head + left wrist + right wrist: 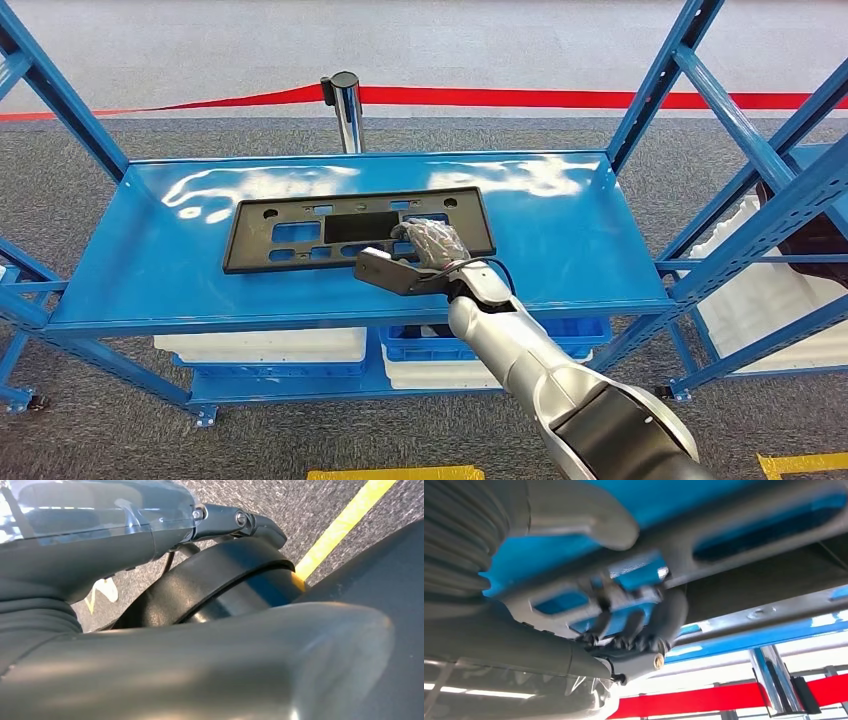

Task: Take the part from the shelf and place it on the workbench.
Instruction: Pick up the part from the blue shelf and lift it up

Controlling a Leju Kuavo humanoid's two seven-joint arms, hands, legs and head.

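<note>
Fingers of the right hand (432, 243) are hooking through a cut-out near the lower right edge of the black part (300, 232), taking hold for the lift. That part is lying flat at frame centre on the blue shelf (150, 280). Shelf uprights (650, 85) at right and a belt post (345, 105) at upper centre are clear of the part. Whether the left hand (100, 535) is spread or curled, I cannot tell.

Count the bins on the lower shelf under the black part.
4: a white and a blue bin at left, a blue bin in the middle, a white bin before it. More may be hidden.
</note>
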